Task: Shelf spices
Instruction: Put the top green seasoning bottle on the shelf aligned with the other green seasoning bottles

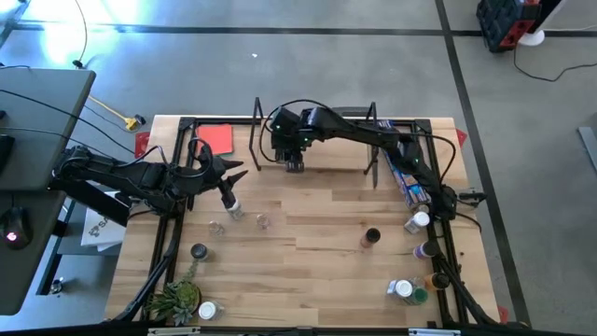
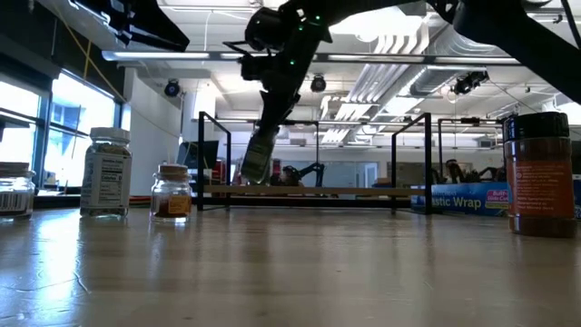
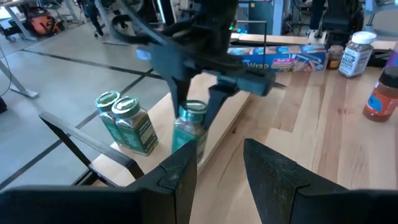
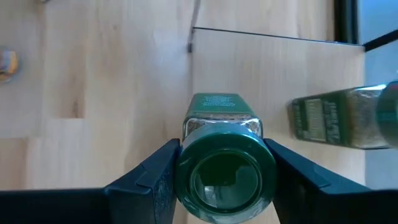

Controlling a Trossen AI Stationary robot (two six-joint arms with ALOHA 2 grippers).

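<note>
Green-lidded glass spice jar [image 4: 224, 163] sits clamped in my right fingers [image 4: 155, 171], hanging just over the light-wood shelf [image 1: 326, 170]. 2 green-lidded jars [image 3: 127, 118] already stand there. My left fingers [image 3: 273, 177] hover empty, parted. Roughly 10 jars remain on the surface [image 1: 308, 261].

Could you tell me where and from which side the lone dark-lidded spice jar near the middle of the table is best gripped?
Grip the dark-lidded jar just below its lid, coming straight down from above. It stands upright and alone on the table, with no neighbour close by, so the jaws can likely close across its round body from any side.
</note>
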